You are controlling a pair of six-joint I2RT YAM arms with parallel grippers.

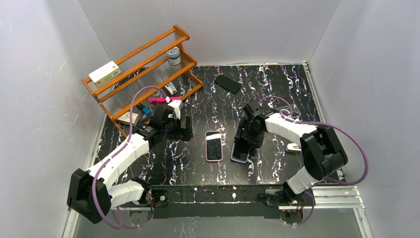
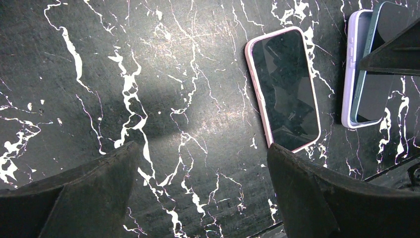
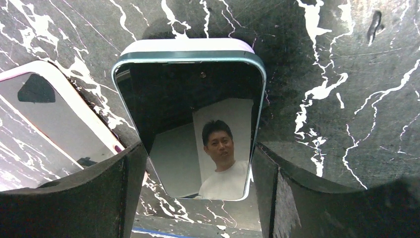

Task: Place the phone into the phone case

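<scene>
1. R gripper (image 3: 198, 148) straddles the phone (image 3: 188, 99). Its fingers (image 3: 114, 193) sit against both long edges near the phone's middle, so it looks pinched across the width, w/ jaws standing fairly wide.
2. Phone is teal-edged, dark screen up, lying over the lilac phone case (image 3: 188, 45). Case rim shows past the phone's far end & along one long side. Can't tell how deep it sits in the case.
3. Both are on the black marbled table (image 1: 277, 94), front of ctr, a bit to the R.
4. L gripper (image 2: 201, 148) has its jaws spread wide & hovers over the marbled top, just L of the pink-cased phone (image 1: 214, 146).
5. Pink-cased phone lies flat, screen up, roughly parallel to the lilac case, just beside it w/ a narrow gap.
6. Black case-like item (image 1: 228, 83) lies flat at the far side, well apart from both phones.
7. Wooden rack (image 1: 148, 47) stands at the far L corner, w/ a white box (image 1: 105, 72) on the top shelf & a tin (image 1: 173, 55) one shelf down.
8. Small white item (image 1: 293, 147) lies beside the R arm. Can't tell what it is.
</scene>
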